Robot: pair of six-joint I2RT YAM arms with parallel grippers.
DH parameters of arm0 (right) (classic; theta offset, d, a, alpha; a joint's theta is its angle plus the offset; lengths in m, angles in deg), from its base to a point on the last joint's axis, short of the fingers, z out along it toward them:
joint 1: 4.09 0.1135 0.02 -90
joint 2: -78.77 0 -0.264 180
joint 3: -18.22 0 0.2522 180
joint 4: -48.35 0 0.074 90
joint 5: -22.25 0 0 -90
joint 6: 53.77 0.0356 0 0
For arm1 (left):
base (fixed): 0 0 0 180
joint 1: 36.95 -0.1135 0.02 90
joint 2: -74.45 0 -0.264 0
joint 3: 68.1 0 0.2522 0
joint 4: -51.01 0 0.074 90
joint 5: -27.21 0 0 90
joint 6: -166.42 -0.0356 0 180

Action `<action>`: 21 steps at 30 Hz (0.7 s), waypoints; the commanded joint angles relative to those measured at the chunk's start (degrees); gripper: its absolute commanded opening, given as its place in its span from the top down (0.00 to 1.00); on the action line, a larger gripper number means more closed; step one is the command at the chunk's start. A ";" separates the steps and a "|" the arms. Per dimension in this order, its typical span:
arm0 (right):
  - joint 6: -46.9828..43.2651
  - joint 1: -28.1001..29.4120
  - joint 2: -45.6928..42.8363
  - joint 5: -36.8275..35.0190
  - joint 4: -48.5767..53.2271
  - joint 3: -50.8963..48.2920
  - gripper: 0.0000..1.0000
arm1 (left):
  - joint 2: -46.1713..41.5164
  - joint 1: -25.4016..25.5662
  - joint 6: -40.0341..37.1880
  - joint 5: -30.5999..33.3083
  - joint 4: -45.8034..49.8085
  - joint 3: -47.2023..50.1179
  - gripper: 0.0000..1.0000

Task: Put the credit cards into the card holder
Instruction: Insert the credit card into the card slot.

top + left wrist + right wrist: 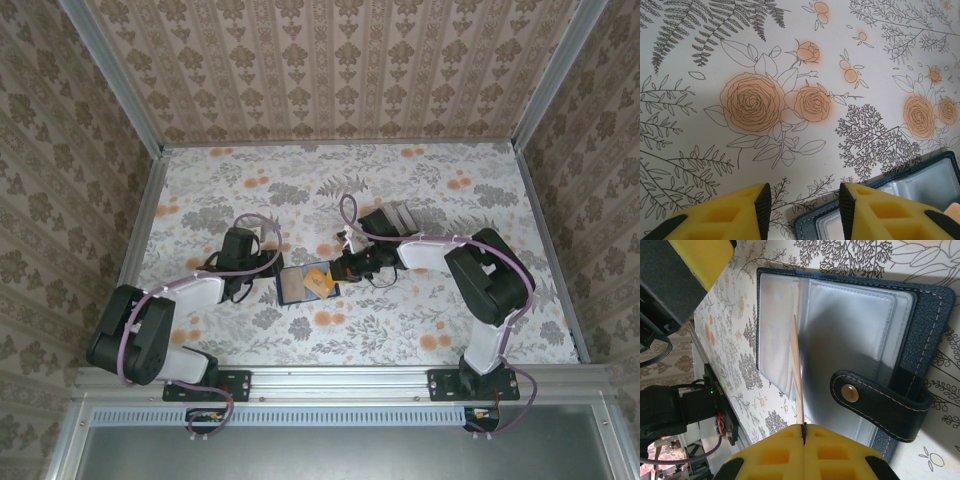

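Right pincer (pixel 804 431) clamping credit card (pixel 797 370) over open card holder (pixel 855 320), left pincer (pixel 805 205) part open at its edge

The floral-print table (pixel 385 335) carries the open card holder (pixel 290 289), lying flat.

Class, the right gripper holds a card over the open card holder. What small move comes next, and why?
Probably slide the card forward and down toward a clear sleeve: the right gripper is shut on it, edge-on above the open card holder, and it looks not yet tucked in.
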State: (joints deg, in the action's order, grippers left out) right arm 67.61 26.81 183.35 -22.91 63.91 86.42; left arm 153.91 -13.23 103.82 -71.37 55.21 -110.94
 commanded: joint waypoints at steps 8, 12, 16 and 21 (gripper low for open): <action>6.17 -0.40 4.07 1.03 -5.63 1.37 0.96 | 1.07 0.88 1.17 0.84 1.48 -2.21 0.58; 11.55 -0.31 4.39 -0.39 -12.52 -0.32 0.95 | 1.16 1.24 1.23 1.56 1.61 -2.21 0.59; 15.36 -0.05 4.76 -3.23 -16.80 -2.01 0.94 | 0.92 1.56 1.28 1.88 1.83 -2.21 0.60; 21.85 1.52 4.99 -8.10 -25.32 -6.05 0.93 | 1.33 1.58 1.74 1.81 2.18 -2.47 0.61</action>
State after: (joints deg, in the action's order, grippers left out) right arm 83.91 27.11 186.95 -26.93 45.14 82.16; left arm 154.67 -12.16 104.54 -70.08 56.15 -111.53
